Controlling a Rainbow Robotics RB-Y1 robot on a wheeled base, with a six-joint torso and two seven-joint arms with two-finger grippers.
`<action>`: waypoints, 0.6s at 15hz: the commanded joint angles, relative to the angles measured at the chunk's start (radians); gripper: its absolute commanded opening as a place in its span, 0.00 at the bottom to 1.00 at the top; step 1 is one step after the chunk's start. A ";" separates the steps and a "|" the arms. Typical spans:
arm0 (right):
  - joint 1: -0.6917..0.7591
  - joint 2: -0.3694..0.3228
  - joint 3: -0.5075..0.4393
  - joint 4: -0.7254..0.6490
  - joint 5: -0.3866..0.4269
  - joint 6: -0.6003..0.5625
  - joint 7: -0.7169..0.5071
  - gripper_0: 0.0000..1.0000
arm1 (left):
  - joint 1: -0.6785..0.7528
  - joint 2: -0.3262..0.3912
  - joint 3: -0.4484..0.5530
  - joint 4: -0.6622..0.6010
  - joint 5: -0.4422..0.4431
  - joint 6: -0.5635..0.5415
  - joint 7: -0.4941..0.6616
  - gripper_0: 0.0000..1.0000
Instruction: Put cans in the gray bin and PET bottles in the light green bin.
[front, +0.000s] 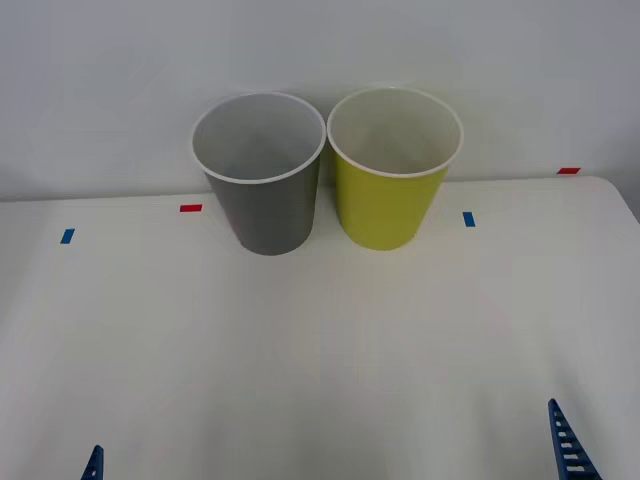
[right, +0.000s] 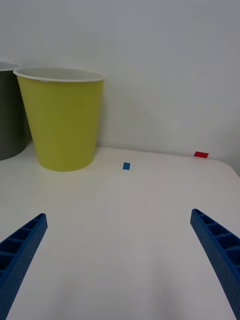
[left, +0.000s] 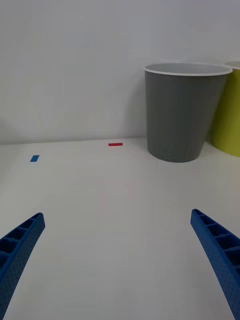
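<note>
The gray bin (front: 263, 190) and the light green bin (front: 390, 180) stand upright side by side at the back of the white table (front: 320, 350), the gray one on the left, and both look empty inside. The cans and PET bottles are out of view. My left gripper (left: 116, 215) hovers open well above the table's near left, facing the gray bin (left: 182, 115). At the near right my right gripper (right: 118, 215) is open too, facing the light green bin (right: 62, 120). Nothing lies between either pair of fingers.
Small tape marks lie on the table: a red mark (front: 190, 208) and a blue mark (front: 67, 236) to the left of the bins, another blue mark (front: 468, 218) to their right, and a red mark (front: 568, 171) at the back right edge. A white wall stands close behind the bins.
</note>
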 joint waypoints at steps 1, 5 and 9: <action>0.000 0.000 0.000 0.000 0.000 0.000 0.000 1.00 | 0.000 0.000 0.000 0.000 0.000 0.000 0.000 1.00; 0.000 0.000 0.000 0.000 0.000 0.000 0.000 1.00 | 0.000 0.000 0.000 0.000 0.000 0.000 0.000 1.00; 0.000 0.000 0.000 0.000 0.000 0.000 0.000 1.00 | 0.000 0.000 0.000 0.000 0.000 0.000 0.000 1.00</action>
